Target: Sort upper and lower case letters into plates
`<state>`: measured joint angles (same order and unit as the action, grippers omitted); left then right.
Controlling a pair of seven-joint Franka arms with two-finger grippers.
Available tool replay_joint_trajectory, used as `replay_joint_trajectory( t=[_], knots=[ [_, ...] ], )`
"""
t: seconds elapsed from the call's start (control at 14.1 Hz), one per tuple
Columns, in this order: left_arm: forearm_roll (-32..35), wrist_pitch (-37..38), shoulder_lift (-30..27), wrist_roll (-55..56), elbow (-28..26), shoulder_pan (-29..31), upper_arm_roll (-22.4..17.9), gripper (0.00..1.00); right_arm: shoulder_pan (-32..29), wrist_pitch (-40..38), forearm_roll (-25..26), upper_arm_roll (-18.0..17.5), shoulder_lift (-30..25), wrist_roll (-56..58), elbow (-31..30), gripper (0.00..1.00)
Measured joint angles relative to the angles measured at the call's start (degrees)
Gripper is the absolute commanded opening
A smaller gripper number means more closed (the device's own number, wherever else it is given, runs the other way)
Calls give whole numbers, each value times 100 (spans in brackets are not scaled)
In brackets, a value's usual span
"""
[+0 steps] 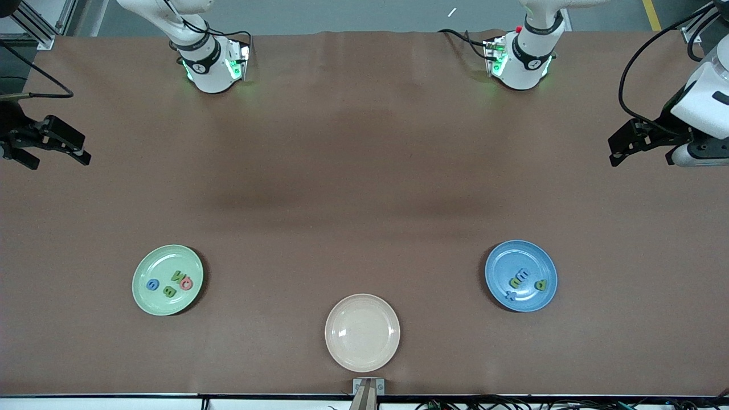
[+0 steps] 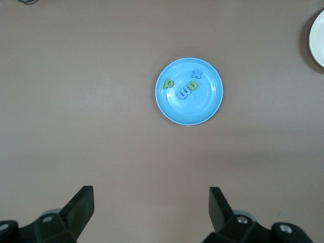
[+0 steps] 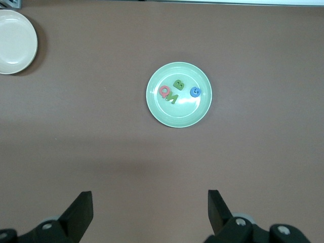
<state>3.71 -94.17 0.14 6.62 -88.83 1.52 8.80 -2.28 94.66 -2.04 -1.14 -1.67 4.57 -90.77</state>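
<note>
Overhead, we see a brown worktop (image 1: 364, 171), grey floor showing past its edge by the arm bases. Our pale green plate (image 1: 168, 279) holds four letters (image 1: 171, 283) toward the right arm's end; our blue plate (image 1: 521, 275) holds four small letters (image 1: 521, 282) toward the left arm's end. Between them, nearer the camera, sits a bare cream plate (image 1: 362, 332). Both arms wait aloft, left pincer (image 1: 629, 142) and right pincer (image 1: 54, 148) spread wide, gripping nothing.

Brown table (image 1: 364, 171) carries green plate (image 1: 149, 300), cream plate (image 1: 362, 332), blue plate (image 1: 500, 266).
</note>
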Motion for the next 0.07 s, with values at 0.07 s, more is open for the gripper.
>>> replay_joint_trajectory(
  t=[0.07],
  knots=[
    [0, 0, 0, 0, 0, 0, 0, 100, 0, -20, 23, -7, 0, -1, 0, 100]
  ],
)
